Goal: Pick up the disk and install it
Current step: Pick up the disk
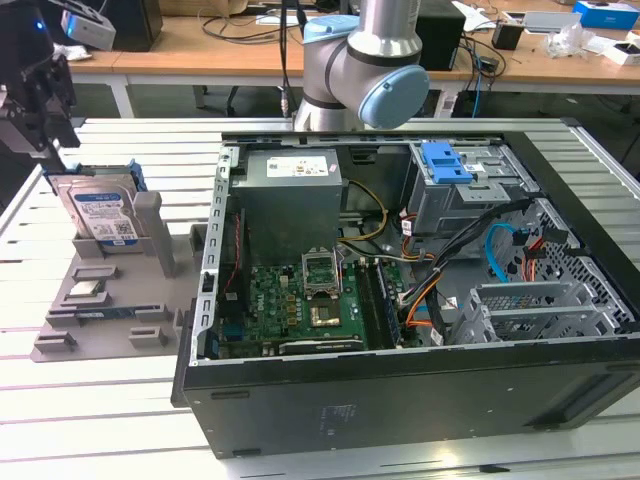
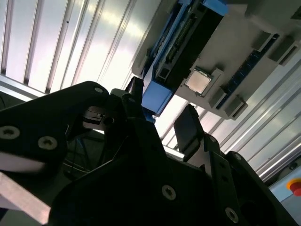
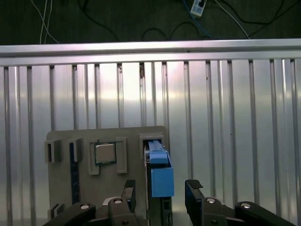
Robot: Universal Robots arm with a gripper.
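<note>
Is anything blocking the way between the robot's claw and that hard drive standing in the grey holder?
Nothing visible does. The jaws hang open above the disk, lined up on either side of its blue frame, with only air between them.

Exterior view high over PC case, both wrist views close above disk

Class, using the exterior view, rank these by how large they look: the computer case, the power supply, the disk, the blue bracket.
Largest to smallest:
1. computer case
2. power supply
3. disk
4. blue bracket
</note>
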